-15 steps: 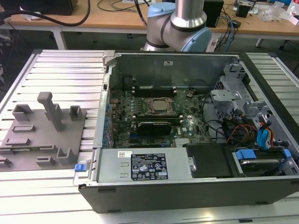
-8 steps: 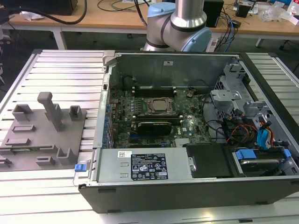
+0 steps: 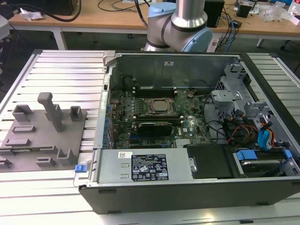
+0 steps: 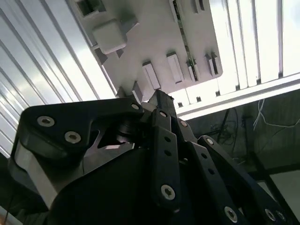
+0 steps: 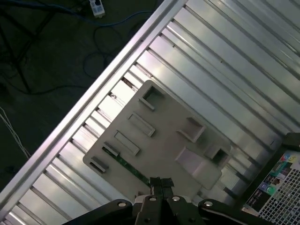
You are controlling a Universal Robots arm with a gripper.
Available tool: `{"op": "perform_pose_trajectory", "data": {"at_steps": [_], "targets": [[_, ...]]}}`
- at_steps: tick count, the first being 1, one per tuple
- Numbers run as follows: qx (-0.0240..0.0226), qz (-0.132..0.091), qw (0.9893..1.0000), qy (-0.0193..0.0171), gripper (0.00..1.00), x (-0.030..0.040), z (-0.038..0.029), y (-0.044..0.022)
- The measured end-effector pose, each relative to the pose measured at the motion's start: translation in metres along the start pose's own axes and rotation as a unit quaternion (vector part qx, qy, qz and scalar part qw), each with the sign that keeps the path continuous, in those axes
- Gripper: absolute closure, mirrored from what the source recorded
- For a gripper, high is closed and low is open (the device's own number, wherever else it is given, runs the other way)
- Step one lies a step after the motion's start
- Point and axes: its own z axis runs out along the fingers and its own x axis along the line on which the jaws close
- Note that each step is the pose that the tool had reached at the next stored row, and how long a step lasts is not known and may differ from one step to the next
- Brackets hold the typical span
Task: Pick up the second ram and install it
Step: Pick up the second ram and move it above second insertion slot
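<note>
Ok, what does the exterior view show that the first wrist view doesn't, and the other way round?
Exterior view, not the first wrist view: the motherboard inside the open case and the arm's base. First wrist view, not the exterior: the gripper, shut, and the second ram lying in the tray. Both: the grey tray on the slatted table.

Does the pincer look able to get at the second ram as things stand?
Probably yes: the second ram sits on edge, uncovered, in the grey holder plate, and the pincer hangs above the plate with nothing between them.
</note>
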Motion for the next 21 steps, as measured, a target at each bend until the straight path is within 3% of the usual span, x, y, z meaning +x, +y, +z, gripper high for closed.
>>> {"op": "perform_pose_trajectory", "data": {"at_steps": [3,4,5,8,10,14,21], "targets": [[-0.0003,-0.027,0.9996,0.0014,0.89,0.0000,0.0000,0.0000],[-0.0002,-0.047,0.9989,0.0027,0.89,0.0000,0.0000,0.0000],[-0.0003,-0.054,0.9985,0.0030,0.89,0.0000,0.0000,0.0000],[-0.0004,-0.086,0.9963,0.0049,0.89,0.0000,0.0000,0.0000],[-0.0004,-0.094,0.9956,0.0054,0.89,0.0000,0.0000,0.0001],[-0.0004,-0.118,0.9930,0.0069,0.89,0.0000,0.0000,0.0000],[-0.0004,-0.155,0.9879,0.0092,0.89,0.0000,0.0000,0.0000]]}}
